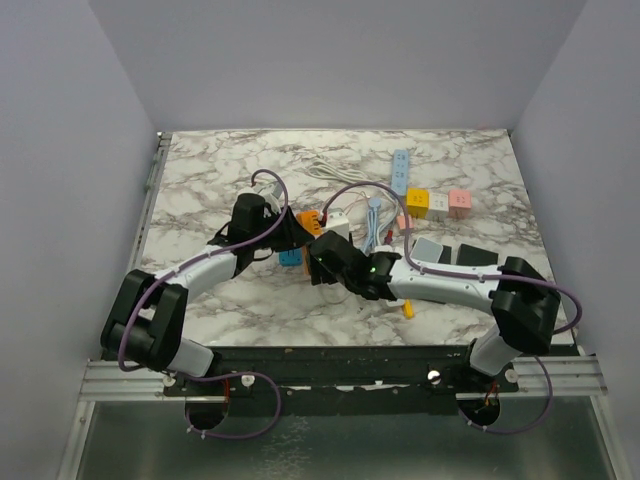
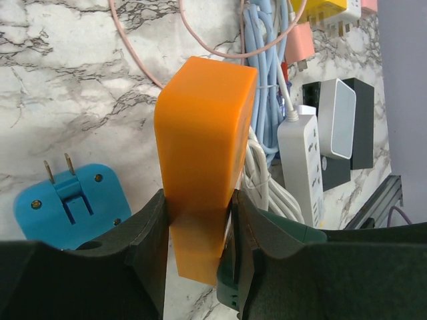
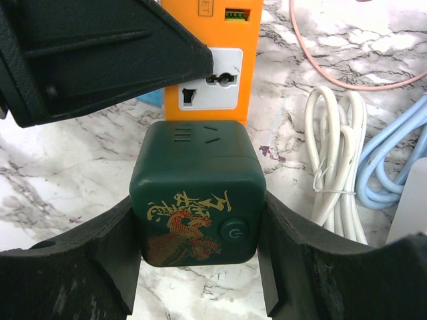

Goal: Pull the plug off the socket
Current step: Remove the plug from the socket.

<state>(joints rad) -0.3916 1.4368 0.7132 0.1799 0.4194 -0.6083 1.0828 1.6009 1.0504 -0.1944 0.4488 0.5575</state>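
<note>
From the top camera, you have both arms meeting near the middle of the marble table [image 1: 200, 170]. The left gripper [image 1: 290, 235] and the right gripper [image 1: 322, 262] sit almost nose to nose. The orange plastic socket block [image 1: 311, 222] shows between them, well in from every edge.

In the left wrist view, your left gripper is clamped on the orange plastic socket block, one finger pressed to each side. A blue flat plug [image 2: 70, 203] lies beside it on the table. A white power strip [image 2: 299, 160] and a white coiled cable [image 2: 263, 180] sit on the other side.

In the right wrist view, your right gripper is closed on the dark green cube-shaped plug [image 3: 197, 203], fingers against both flanks. The cube's far face sits right up against the block, just below the white outlet panel. No gap shows, though the joint itself is hidden, so it is probably still seated.

Both grasps look done. What I judge remains is the pull itself: draw the cube straight back while the left arm braces the block.
</note>
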